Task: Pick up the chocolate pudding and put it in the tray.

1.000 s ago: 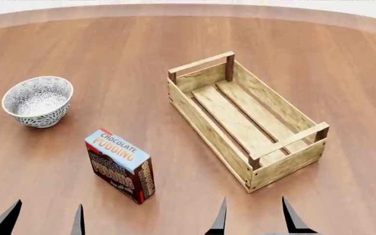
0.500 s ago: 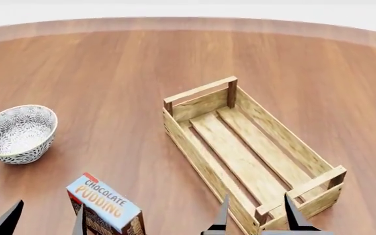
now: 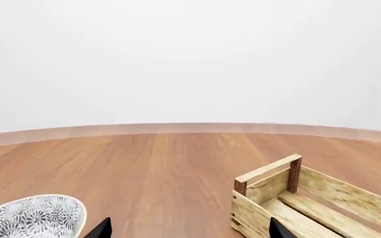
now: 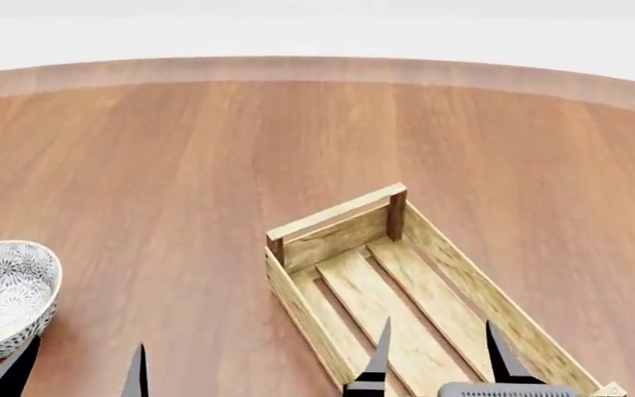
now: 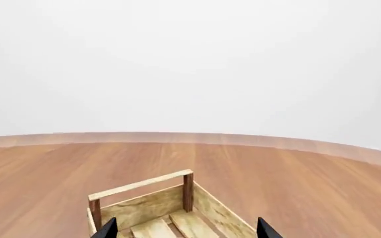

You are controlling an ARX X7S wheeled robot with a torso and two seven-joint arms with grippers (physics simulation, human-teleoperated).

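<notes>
My table (image 4: 185,149) is warm reddish-brown wood with long grain streaks and a paler band along its curved far edge. The tray (image 4: 334,217) is light, yellowish slatted wood with mottled darker flecks and dark brown corner posts. The bowl (image 4: 3,294) carries a dense white-and-grey leafy pattern, inside and out. My fingertips (image 4: 382,351) are black, and everything behind the table is plain white.
</notes>
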